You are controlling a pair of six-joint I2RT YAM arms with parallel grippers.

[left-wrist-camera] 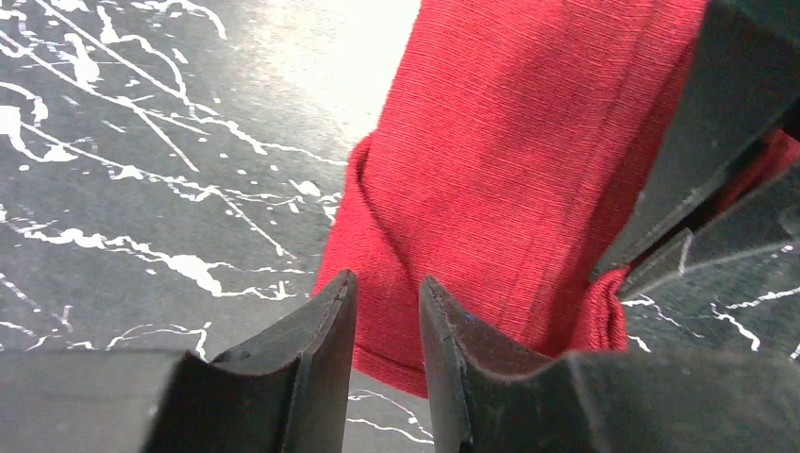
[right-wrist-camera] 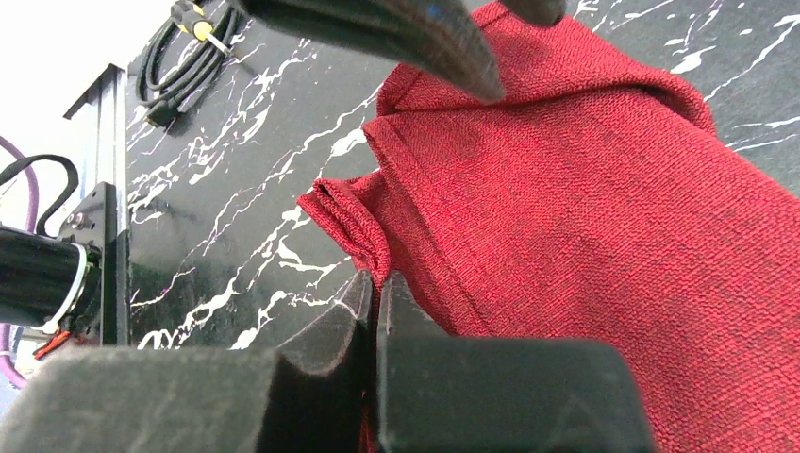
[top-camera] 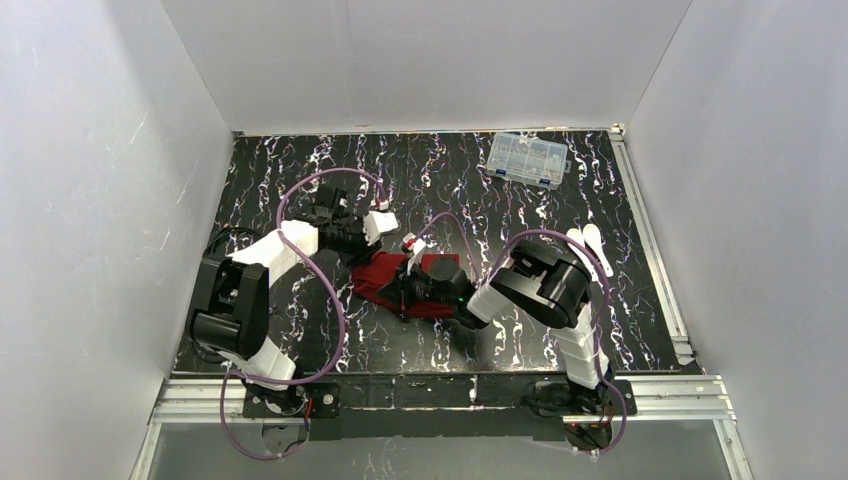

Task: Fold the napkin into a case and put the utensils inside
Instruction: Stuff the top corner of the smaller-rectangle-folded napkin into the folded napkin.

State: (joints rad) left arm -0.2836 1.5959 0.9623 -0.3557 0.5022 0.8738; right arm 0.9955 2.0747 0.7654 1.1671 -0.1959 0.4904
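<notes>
While apart, one napkin (top-camera: pixel 378 278); two utensils (top-camera: pixel 590 240)

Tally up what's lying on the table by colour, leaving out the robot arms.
Red: 1, the napkin
White: 2, the utensils
Clear: 1, the compartment box
Total: 4
</notes>
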